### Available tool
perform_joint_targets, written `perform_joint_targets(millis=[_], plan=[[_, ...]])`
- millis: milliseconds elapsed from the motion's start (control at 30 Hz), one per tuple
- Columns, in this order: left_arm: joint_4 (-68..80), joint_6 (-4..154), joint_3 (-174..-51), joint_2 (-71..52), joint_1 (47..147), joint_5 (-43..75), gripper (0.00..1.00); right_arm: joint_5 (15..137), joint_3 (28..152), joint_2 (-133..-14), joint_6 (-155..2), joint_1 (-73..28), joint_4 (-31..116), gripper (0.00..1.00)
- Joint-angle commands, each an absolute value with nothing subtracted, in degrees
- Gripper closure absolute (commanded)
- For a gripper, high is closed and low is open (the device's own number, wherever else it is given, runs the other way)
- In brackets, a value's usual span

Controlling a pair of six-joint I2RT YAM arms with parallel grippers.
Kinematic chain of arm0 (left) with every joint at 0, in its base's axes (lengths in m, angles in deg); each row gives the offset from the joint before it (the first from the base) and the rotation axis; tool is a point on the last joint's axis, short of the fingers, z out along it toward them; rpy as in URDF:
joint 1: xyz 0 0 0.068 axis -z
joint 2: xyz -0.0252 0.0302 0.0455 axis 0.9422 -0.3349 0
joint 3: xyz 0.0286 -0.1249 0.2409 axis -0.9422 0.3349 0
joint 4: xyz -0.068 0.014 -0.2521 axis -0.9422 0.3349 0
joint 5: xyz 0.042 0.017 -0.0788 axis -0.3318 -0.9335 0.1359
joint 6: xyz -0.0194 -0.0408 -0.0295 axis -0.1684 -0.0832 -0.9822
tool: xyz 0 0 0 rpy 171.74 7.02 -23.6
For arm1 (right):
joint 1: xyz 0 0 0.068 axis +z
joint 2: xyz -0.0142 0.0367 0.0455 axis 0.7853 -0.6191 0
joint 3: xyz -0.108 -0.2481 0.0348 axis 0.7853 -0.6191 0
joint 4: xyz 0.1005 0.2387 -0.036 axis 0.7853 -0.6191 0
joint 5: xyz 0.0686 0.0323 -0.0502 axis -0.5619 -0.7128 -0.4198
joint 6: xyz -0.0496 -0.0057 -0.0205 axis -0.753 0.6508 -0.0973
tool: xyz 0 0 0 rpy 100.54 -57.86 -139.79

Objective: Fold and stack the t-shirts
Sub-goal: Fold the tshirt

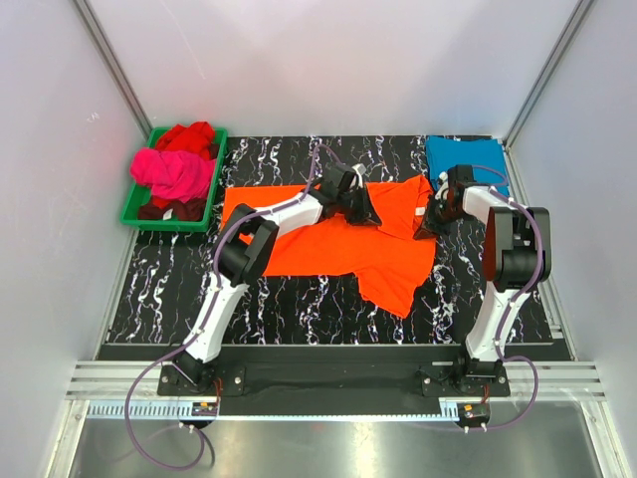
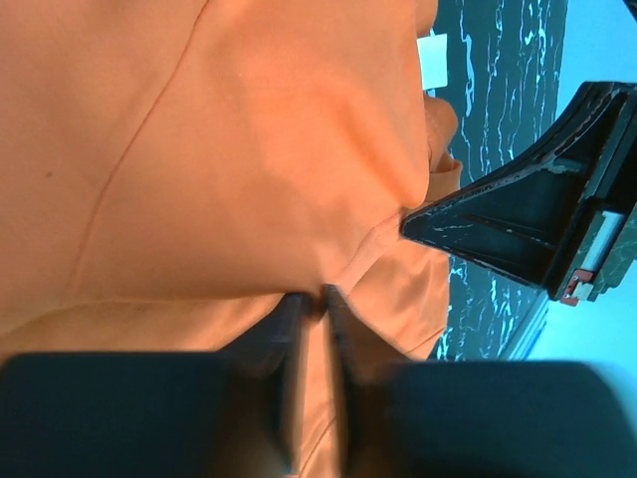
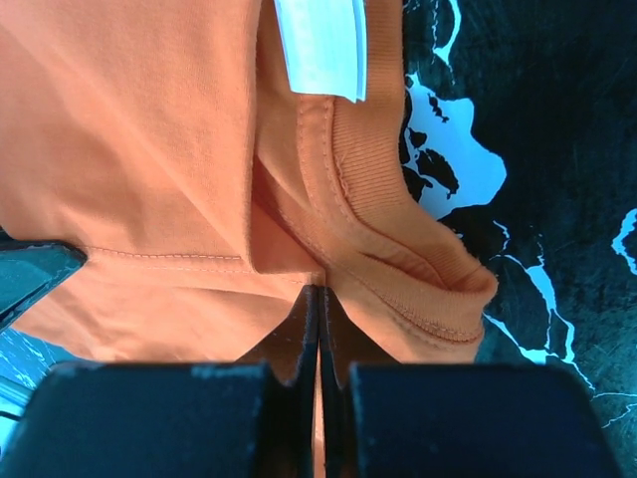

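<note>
The orange t-shirt [image 1: 328, 244] lies spread on the black marbled mat [image 1: 299, 299], with one part hanging toward the front. My left gripper [image 1: 360, 206] sits well in from its back edge. In the left wrist view it [image 2: 317, 299] is shut on a pinched ridge of orange cloth [image 2: 229, 149]. My right gripper [image 1: 428, 221] is at the shirt's right end, shut [image 3: 319, 294] on fabric beside the ribbed collar [image 3: 398, 209] and the white label [image 3: 320, 45]. A teal-blue t-shirt [image 1: 466, 159] lies folded at the back right. Pink [image 1: 174, 171] and red [image 1: 187, 136] t-shirts are heaped in the tray.
The green tray [image 1: 159, 224] stands at the back left corner of the mat. White walls with metal posts close in the back and both sides. The two grippers are close together; a black finger [image 2: 518, 224] of the right one shows in the left wrist view.
</note>
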State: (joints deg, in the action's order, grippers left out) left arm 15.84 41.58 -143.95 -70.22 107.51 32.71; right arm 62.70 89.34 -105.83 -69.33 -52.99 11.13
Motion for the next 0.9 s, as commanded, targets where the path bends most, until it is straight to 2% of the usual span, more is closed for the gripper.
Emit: perform_joint_targets(millis=[0,67,867], plan=[[14.9,40.85,-147.07,-70.23,107.43,35.19,0.94,61.08,90.78,-103.35,-68.31,-53.16,11.04,1.0],[15.69,40.23,-147.43,-69.79,107.17,35.99,1.0,60.21,91.3,-101.77,-67.25,-53.16,10.07,1.0],[22.81,39.61,-148.4,-69.34,106.11,40.91,1.0,63.19,78.22,-85.68,-58.64,-53.16,7.86,1.0]])
